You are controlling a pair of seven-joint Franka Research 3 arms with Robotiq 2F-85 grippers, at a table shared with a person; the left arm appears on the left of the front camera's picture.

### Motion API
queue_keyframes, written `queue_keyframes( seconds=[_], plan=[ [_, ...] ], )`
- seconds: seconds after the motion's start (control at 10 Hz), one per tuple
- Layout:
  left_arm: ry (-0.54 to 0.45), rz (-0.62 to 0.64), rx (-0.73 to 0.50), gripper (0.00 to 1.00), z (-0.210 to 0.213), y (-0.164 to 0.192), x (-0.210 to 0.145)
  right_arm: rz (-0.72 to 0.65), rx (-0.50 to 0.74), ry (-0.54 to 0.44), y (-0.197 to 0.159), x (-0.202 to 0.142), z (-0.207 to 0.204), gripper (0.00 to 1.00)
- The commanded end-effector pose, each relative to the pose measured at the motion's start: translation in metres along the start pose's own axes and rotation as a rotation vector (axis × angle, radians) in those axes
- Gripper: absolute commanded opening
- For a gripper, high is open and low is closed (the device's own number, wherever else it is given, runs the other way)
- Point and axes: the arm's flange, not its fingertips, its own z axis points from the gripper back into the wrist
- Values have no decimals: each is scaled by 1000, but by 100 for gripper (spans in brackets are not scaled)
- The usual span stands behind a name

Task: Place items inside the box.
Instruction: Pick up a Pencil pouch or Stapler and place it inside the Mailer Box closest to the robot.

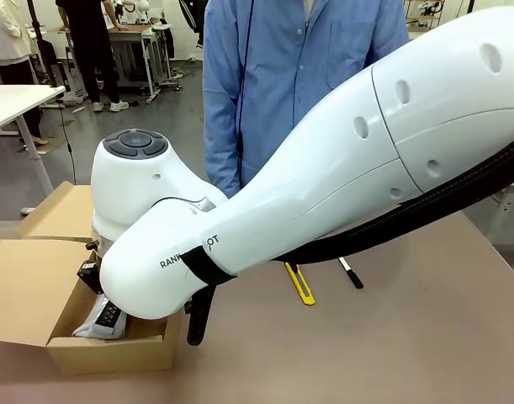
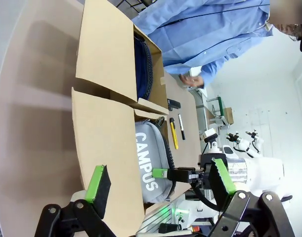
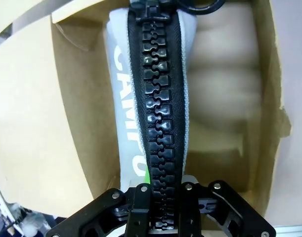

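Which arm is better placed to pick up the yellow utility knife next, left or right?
Probably left: the left gripper is open and empty, while the right gripper is shut on the grey pouch in the box. The yellow utility knife lies near the box.

Grey "CAMPUS" pouch [image 3: 122,98], black zipper uppermost, on edge inside the box [image 1: 113,355]; navy pouch [image 2: 143,69] in a second box beside it; yellow utility knife [image 1: 300,284] and black-capped marker [image 1: 350,272] flat outside.

The right arm [image 1: 324,194] and grey pouch [image 3: 122,98] crowd the box [image 1: 113,353]; the table [image 1: 425,337] beside offers room.
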Motion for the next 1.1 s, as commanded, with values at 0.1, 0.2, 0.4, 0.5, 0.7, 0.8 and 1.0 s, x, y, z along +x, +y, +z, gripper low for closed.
queue_keyframes(
  seconds=[0.1,0.2,0.4,0.5,0.7,0.8,1.0],
  plan=[
    [-16,-18,-20,100,0,0,1,25,20,39,6,0,-2,22],
    [-16,-18,-20,100,0,0,1,29,20,45,5,0,-1,65],
    [-16,-18,-20,100,0,0,1,36,41,47,3,-1,4,100],
    [-16,-18,-20,100,0,0,1,37,55,55,2,-1,6,100],
    [-16,-18,-20,100,0,0,1,40,96,50,-1,-1,15,96],
    [-16,-18,-20,100,0,0,1,43,96,43,-2,-2,21,100],
    [-16,-18,-20,100,0,0,1,50,82,61,-5,-5,29,100]
  ],
)
